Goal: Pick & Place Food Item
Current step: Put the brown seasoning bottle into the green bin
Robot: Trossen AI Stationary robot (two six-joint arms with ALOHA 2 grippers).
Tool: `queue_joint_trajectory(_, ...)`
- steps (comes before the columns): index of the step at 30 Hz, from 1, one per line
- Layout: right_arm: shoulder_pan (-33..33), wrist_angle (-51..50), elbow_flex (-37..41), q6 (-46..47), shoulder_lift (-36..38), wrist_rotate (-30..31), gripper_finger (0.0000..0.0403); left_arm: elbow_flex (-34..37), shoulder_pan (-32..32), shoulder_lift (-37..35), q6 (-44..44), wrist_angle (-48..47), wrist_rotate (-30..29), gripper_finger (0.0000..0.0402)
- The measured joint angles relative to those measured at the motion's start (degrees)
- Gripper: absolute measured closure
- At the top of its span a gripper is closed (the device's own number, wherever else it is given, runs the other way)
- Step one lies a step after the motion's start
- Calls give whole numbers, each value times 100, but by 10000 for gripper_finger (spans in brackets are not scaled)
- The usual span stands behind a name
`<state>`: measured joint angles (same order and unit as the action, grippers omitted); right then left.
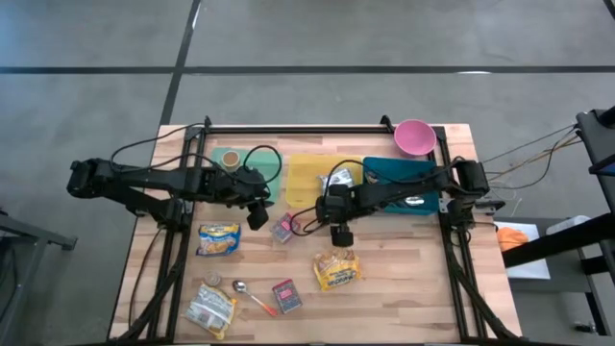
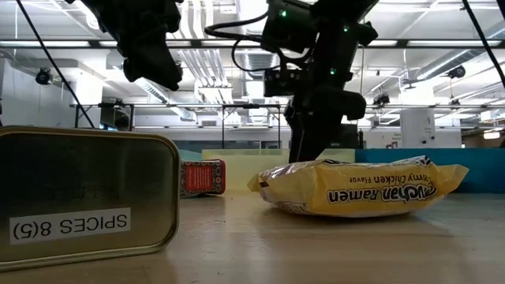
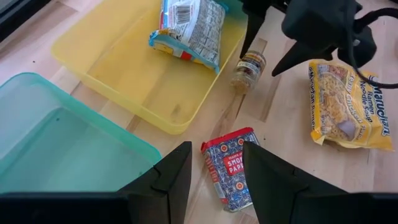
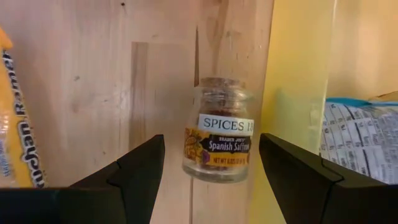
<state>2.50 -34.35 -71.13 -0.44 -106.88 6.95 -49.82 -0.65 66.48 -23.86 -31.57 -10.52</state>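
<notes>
Closest to me sat a flat metal spice tin [image 2: 83, 197] with "SPICES" on its label, right at the near edge of the wooden desk [image 1: 404, 298]. Just past it lay a yellow chicken ramen packet [image 2: 359, 188], and a small red tin [image 2: 202, 176] stood farther back beside it.

Behind the ramen, the right end effector [image 4: 211, 171] pointed down over a little glass jar of Spanish saffron [image 4: 219, 138]. Its two dark fingers [image 4: 134, 174] were spread wide, one on each side of the jar, and they were not touching it. The jar lay on its side on the bare wood, just beside the rim of the yellow tray [image 3: 124, 68]. A noodle packet [image 3: 189, 28] lay inside that tray.

Off to the side, the left end effector [image 3: 214, 180] hung above the desk, over a red smoked paprika tin [image 3: 231, 168]. Its fingers were partly apart and held nothing. A green tray [image 3: 43, 137] sat next to the yellow one.

On the yellow tray's other side was a dark teal tray [image 1: 399, 171], and a pink bowl [image 1: 414, 136] sat at the far corner.
</notes>
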Motion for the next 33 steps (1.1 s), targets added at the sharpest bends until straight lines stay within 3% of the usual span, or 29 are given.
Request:
queue_joint_trajectory(23, -238, 686, 522, -19, -3, -445, 144, 2, -2, 0, 0, 0, 0, 253)
queue_joint_trajectory(33, -236, 726, 522, 11, -3, -452, 231, 2, -1, -2, 0, 0, 0, 253)
